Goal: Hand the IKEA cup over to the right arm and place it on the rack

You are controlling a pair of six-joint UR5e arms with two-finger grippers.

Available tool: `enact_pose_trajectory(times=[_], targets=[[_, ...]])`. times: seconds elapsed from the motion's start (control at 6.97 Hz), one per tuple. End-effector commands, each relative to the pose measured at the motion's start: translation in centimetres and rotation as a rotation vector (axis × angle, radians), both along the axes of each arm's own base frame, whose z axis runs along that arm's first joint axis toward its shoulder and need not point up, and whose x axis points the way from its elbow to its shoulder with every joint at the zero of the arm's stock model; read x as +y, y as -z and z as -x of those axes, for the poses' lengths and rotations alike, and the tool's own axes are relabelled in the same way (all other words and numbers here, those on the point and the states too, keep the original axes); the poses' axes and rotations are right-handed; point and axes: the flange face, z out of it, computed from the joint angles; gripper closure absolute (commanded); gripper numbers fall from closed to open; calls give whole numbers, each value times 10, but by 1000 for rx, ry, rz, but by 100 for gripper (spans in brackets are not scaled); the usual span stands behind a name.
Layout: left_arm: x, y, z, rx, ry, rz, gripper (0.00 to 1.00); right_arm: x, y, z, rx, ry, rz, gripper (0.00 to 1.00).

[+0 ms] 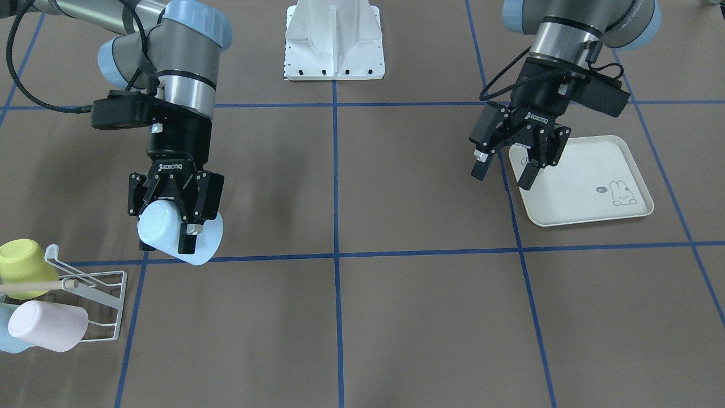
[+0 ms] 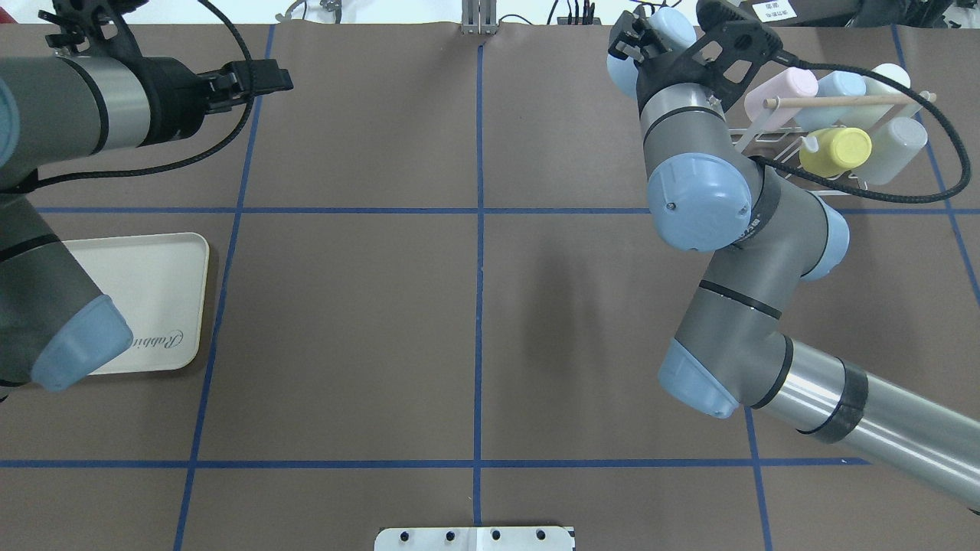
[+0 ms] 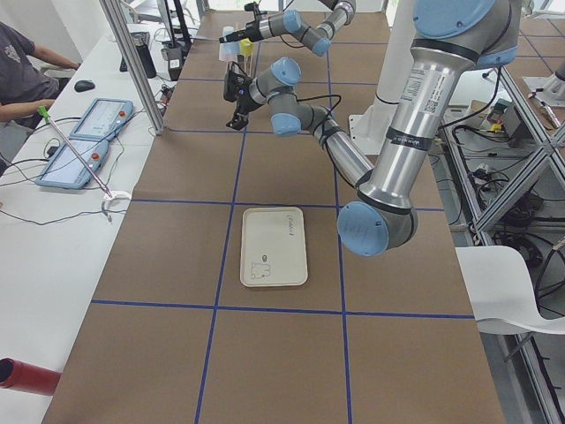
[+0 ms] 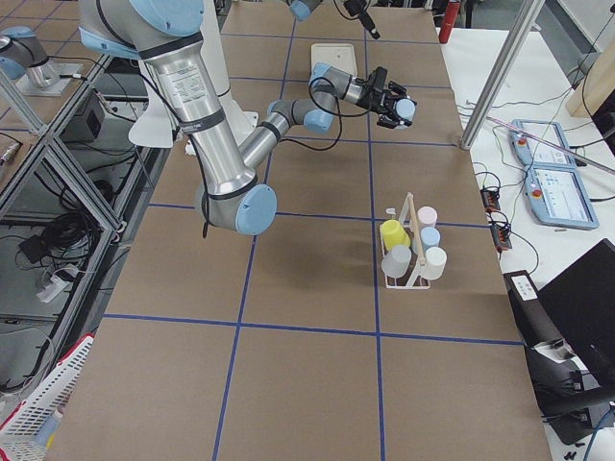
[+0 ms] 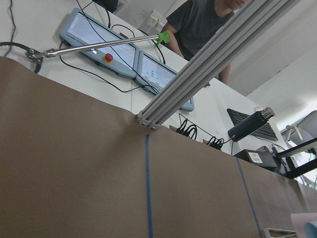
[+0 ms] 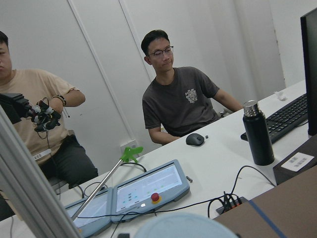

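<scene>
The IKEA cup [image 1: 204, 241] is pale blue and tilted on its side in the air, with my right gripper [image 1: 170, 241] shut on it, above and to the side of the rack [image 1: 107, 306]. In the overhead view the cup [image 2: 622, 73] and right gripper [image 2: 634, 42] sit just left of the white wire rack [image 2: 766, 141] with its wooden dowel [image 2: 842, 100]. The cup's rim [image 6: 183, 227] fills the bottom of the right wrist view. My left gripper [image 1: 504, 175] hangs open and empty over the tray's edge.
The rack holds several cups, among them a yellow-green one [image 1: 22, 263] and a pink one [image 1: 48, 326]. A cream tray [image 1: 572, 195] with a rabbit print lies under the left arm. People sit at a desk beyond the table's far edge.
</scene>
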Motion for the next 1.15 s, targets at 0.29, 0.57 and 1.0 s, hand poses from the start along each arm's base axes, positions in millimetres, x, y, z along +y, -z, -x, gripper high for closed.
enact_pose_trajectory(times=[0.29,0.57,1.0], targets=[[3,-46,36,-314,-84,31,0,-7,-100,-42,413,-55,154,100],[8,-62,39,-329,-108,52,0,-4,-121,-52,447,-63,176,100],[8,-63,39,-329,-111,55,0,-5,-138,-57,527,-63,238,100]])
